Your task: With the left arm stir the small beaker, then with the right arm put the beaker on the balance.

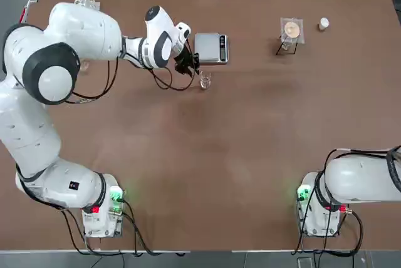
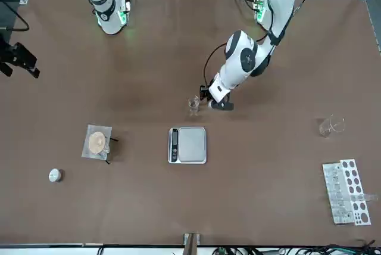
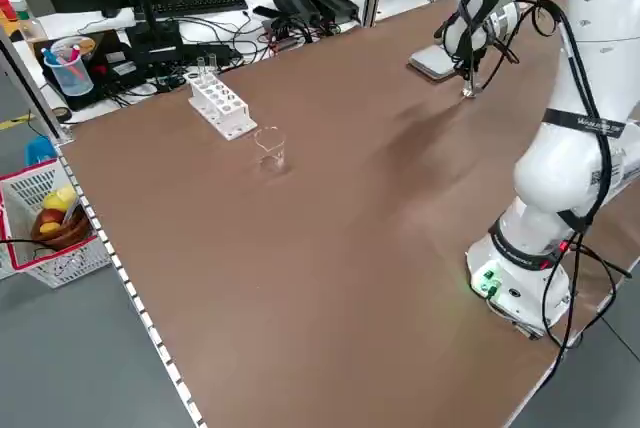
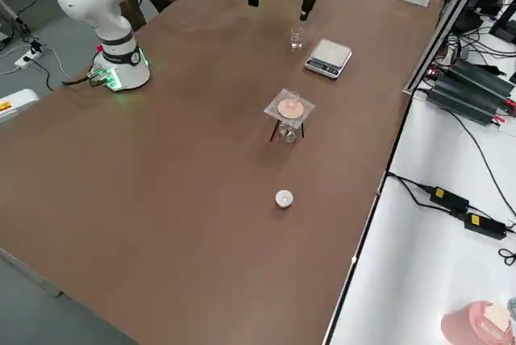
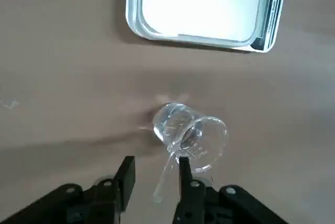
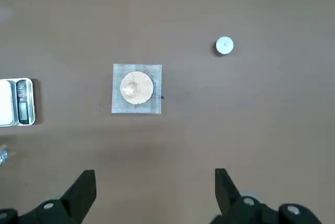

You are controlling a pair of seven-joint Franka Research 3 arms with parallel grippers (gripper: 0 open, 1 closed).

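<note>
Two arms here, but only the left end effector [image 5: 154, 174] is working: it hovers just beside the small beaker [image 5: 184, 130], fingers partly closed around a thin clear rod [image 5: 166, 174] that leans into the glass. That beaker stands upright on the brown surface [image 1: 207, 155], close to the balance [image 1: 211, 47]. Over at its base, the right end effector [image 6: 154, 187] is wide open, holding nothing. Cables and a monitor crowd the bench behind.
</note>
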